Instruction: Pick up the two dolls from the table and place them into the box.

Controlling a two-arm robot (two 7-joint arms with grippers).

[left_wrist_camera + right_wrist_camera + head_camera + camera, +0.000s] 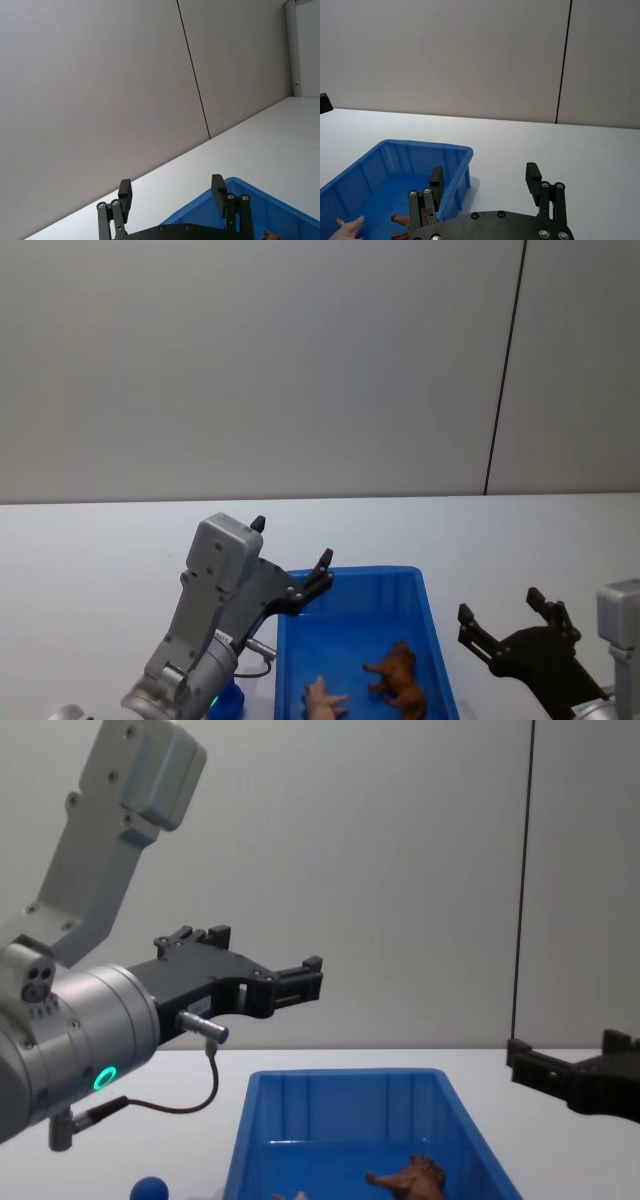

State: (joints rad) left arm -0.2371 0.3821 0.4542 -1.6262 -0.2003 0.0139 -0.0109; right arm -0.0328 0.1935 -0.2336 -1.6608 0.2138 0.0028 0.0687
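Observation:
The blue box (428, 628) stands on the white table, near its front edge. Inside it lie two dolls: a brown animal (398, 676) toward the right wall and a pale pink pig (325, 698) to its left. The right wrist view shows the same box (420, 155), the pig (350, 227) and the brown animal (400, 220). My left gripper (291, 541) hangs open and empty above the box's far left corner, well above the rim in the chest view (310, 982). My right gripper (500, 605) is open and empty, just right of the box.
A rounded blue toy (150, 1188) lies on the table just left of the box, below my left arm. The white table (100, 550) stretches back to a grey wall with a dark vertical seam (505, 370).

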